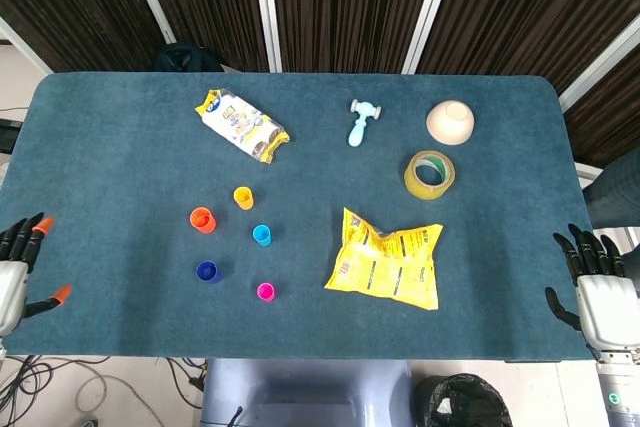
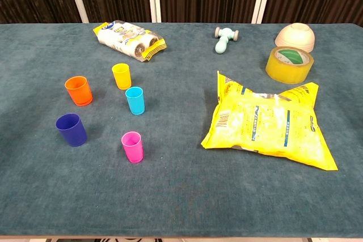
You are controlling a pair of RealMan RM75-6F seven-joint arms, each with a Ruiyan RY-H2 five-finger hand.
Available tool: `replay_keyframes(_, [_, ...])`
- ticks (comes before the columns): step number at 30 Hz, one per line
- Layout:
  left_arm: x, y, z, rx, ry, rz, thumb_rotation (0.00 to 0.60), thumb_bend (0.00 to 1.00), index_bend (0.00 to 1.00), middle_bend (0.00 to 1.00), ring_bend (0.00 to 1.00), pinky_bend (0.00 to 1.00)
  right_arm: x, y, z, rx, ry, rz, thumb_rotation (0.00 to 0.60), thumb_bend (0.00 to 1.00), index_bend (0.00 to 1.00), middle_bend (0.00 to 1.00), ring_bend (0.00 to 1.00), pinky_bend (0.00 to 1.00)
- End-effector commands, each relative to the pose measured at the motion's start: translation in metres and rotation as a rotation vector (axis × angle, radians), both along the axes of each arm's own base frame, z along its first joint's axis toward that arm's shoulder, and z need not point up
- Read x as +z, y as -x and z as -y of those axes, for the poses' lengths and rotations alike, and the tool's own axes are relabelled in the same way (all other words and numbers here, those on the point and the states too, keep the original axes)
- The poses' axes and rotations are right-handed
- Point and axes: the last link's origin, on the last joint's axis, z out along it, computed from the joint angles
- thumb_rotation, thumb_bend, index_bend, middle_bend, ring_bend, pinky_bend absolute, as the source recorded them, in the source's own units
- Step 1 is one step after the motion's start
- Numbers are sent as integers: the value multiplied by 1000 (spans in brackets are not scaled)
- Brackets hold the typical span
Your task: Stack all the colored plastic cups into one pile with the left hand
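Note:
Several small plastic cups stand upright and apart on the left half of the blue table: an orange cup (image 1: 202,219) (image 2: 79,90), a yellow cup (image 1: 243,197) (image 2: 121,76), a light blue cup (image 1: 262,235) (image 2: 135,100), a dark blue cup (image 1: 207,271) (image 2: 71,129) and a pink cup (image 1: 265,292) (image 2: 132,147). My left hand (image 1: 17,265) hangs open at the table's left edge, well away from the cups, fingers spread and empty. At the right edge my right hand (image 1: 592,287) is open too. Neither hand shows in the chest view.
A yellow snack bag (image 1: 387,260) (image 2: 266,123) lies right of the cups. Behind them rests a white-and-yellow packet (image 1: 242,125) (image 2: 129,39). At the back right are a toy hammer (image 1: 361,120), a tape roll (image 1: 430,175) and an upturned bowl (image 1: 450,121).

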Motion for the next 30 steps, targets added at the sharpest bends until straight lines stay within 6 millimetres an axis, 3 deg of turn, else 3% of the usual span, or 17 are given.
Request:
replay_keyframes(1, [-5, -17, -24, -74, 81, 13, 600, 154, 46, 13, 0, 98, 0, 0, 0, -3, -2, 4, 600, 416, 115, 53, 85, 43])
replay_keyframes(9, [-30, -62, -69, -189, 309, -59, 600, 154, 108, 25, 0, 58, 1, 0, 0, -8, 6, 8, 600, 416, 116, 53, 85, 43])
replay_keyframes(13, [-50, -83, -76, -222, 413, -88, 600, 154, 137, 33, 0, 54, 1, 0, 0, -10, 6, 12, 600, 416, 115, 53, 85, 43])
replay_keyframes(23, [-91, -109, -94, -251, 521, -149, 600, 154, 200, 38, 0, 48, 1, 0, 0, -13, 15, 22, 600, 416, 115, 53, 85, 43])
replay_keyframes(30, [-107, -112, -92, -249, 552, -178, 600, 155, 262, 38, 0, 47, 2, 1, 0, -18, 22, 29, 600, 416, 116, 53, 89, 43])
